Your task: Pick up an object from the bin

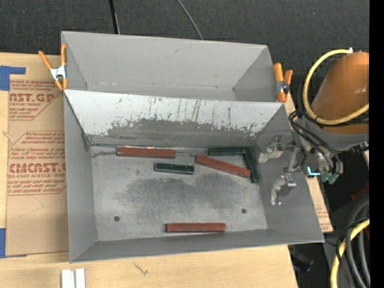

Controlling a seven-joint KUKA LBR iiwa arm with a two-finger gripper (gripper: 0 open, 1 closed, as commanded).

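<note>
My gripper (277,169) hangs over the bin's right sloping wall, its two fingers spread apart and open with nothing between them. Nearest to it, at the floor's right end, a dark green bar (251,164) stands roughly upright in the view. A second dark green bar (227,151) lies along the back wall and meets it at a corner. A red-brown bar (222,165) lies slanted just left of them, its right end touching the upright green bar.
Further left, a long red-brown bar (146,152) lies along the back wall, with a short dark green bar (174,168) in front of it. Another red-brown bar (195,227) lies by the front wall. The arm with its orange cover and cables stands right of the bin.
</note>
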